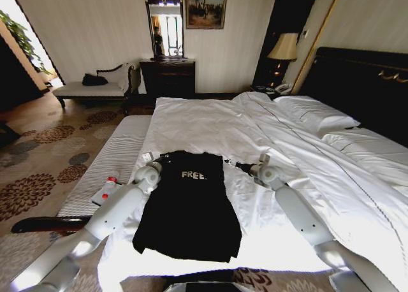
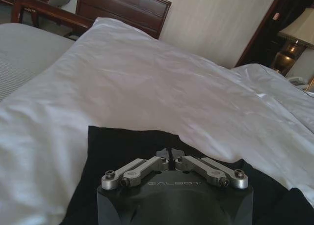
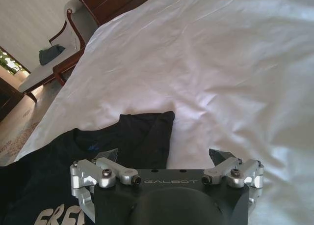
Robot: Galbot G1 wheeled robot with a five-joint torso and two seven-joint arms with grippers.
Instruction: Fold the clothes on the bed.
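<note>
The clothes are one black T-shirt (image 1: 188, 215) with white "FREE" lettering, lying flat near the foot of the bed (image 1: 210, 123), collar toward the far wall. My left gripper (image 1: 152, 159) rests at the shirt's left shoulder. In the left wrist view this gripper (image 2: 171, 154) is shut, its tips meeting in the black fabric (image 2: 117, 146) by the shirt's edge. At the shirt's right shoulder, my right gripper (image 1: 260, 163) is open. In the right wrist view the gripper (image 3: 166, 158) has its fingers spread wide, just short of a corner of the shirt (image 3: 142, 131).
White sheets spread around the shirt, with pillows (image 1: 315, 113) and a dark headboard (image 1: 363, 81) at the right. A grey-striped bench (image 1: 108, 161) with small bottles (image 1: 108, 187) runs along the bed's left. A chaise (image 1: 95, 88) and a dark dresser (image 1: 167, 75) stand by the far wall.
</note>
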